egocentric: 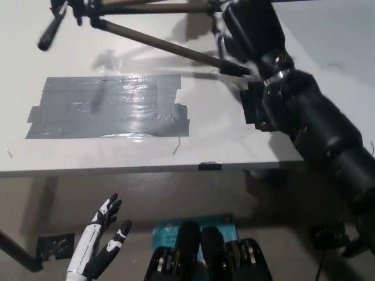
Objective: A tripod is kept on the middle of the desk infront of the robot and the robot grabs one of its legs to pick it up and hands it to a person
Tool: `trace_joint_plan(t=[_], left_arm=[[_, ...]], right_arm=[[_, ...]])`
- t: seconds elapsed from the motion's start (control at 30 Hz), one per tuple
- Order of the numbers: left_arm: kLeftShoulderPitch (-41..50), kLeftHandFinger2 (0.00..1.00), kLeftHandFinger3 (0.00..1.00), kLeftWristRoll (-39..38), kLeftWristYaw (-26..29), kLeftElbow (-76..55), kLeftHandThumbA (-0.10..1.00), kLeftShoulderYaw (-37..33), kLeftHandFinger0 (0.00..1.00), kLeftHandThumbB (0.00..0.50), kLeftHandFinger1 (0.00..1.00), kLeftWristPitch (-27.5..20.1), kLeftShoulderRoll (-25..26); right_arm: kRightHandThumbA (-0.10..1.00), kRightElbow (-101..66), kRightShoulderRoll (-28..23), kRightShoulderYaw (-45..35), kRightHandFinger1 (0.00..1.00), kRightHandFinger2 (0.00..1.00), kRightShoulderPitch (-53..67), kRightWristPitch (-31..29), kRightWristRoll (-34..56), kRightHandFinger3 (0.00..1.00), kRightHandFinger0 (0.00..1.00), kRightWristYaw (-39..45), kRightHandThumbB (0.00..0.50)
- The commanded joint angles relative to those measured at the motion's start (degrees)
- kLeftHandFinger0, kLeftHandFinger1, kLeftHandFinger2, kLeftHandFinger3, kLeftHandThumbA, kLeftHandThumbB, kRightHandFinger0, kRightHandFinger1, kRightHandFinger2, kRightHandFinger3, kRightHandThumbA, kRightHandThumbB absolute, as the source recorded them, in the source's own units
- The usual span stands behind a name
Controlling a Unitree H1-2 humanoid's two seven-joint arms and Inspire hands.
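Observation:
A tripod (158,41) with metal legs and a black head hangs above the white desk (117,152), lying almost level along the top of the view, its head at the upper left. My black right hand (249,32) is shut on one of its legs at the upper right, with my dark arm running down to the lower right. My white left hand (99,240) rests below the desk's front edge at the lower left, fingers apart and holding nothing.
A large patch of grey tape (108,108) covers the desk's left middle. A small black block (255,105) sits on the desk beside my right arm. A teal box (170,231) lies on the floor below the desk edge.

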Motion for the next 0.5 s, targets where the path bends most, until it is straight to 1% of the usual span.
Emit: trace_joint_plan(t=[0.0,0.07,0.13,0.17,0.3,0.37,0.4,0.43,0.47], left_arm=[[-1.38,1.0,1.0,-0.29,-1.21,-2.0,0.81,-0.08,1.0,0.034,1.0,0.14,1.4],[-1.48,1.0,1.0,-0.41,-1.19,-1.85,0.8,-0.06,1.0,0.025,1.0,-0.23,1.41],[-1.79,1.0,1.0,0.08,-1.02,-1.74,0.79,-0.12,1.0,0.01,1.0,-0.66,1.56],[-1.96,1.0,1.0,0.29,-0.92,-1.72,0.79,-0.16,1.0,0.009,1.0,-0.54,1.47],[-2.24,1.0,1.0,0.42,-0.57,-1.13,0.78,-0.04,1.0,0.018,1.0,-0.97,1.37],[-2.77,1.0,1.0,1.13,-0.09,-0.65,0.79,-0.01,1.0,0.027,1.0,-1.26,1.34],[-3.07,1.0,1.0,1.4,0.02,-0.52,0.8,0.01,1.0,0.028,1.0,-1.19,1.4],[-3.3,1.0,1.0,1.37,0.01,-0.44,0.8,0.03,1.0,0.029,1.0,-1.18,1.4],[-3.77,1.0,1.0,1.4,0.0,-0.46,0.8,0.07,1.0,0.031,1.0,-0.86,1.38]], right_arm=[[0.78,-38.15,-10.85,-2.33,1.0,1.0,-2.28,18.39,34.64,1.0,1.0,54.31,0.5],[0.84,-42.0,-12.31,-2.38,1.0,1.0,-1.33,19.19,36.27,1.0,1.0,54.85,0.5],[0.84,-50.04,-14.89,-3.94,1.0,1.0,1.18,20.79,40.63,1.0,1.0,53.91,0.5],[0.84,-51.44,-15.35,-4.38,1.0,1.0,1.57,21.05,41.38,1.0,1.0,53.58,0.5],[0.89,-58.45,-17.78,-7.14,1.0,1.0,4.7,19.01,45.65,1.0,1.0,49.61,0.5],[0.89,-62.07,-18.91,-9.33,1.0,1.0,7.31,16.1,47.84,1.0,1.0,45.36,0.5],[0.92,-64.04,-19.71,-10.66,1.0,1.0,9.11,14.48,49.62,1.0,1.0,43.23,0.5],[0.92,-64.57,-19.95,-11.05,1.0,1.0,9.46,14.35,49.79,1.0,1.0,42.87,0.5],[0.96,-67.87,-21.15,-12.64,1.0,1.0,11.8,14.28,50.92,1.0,1.0,40.83,0.5]])
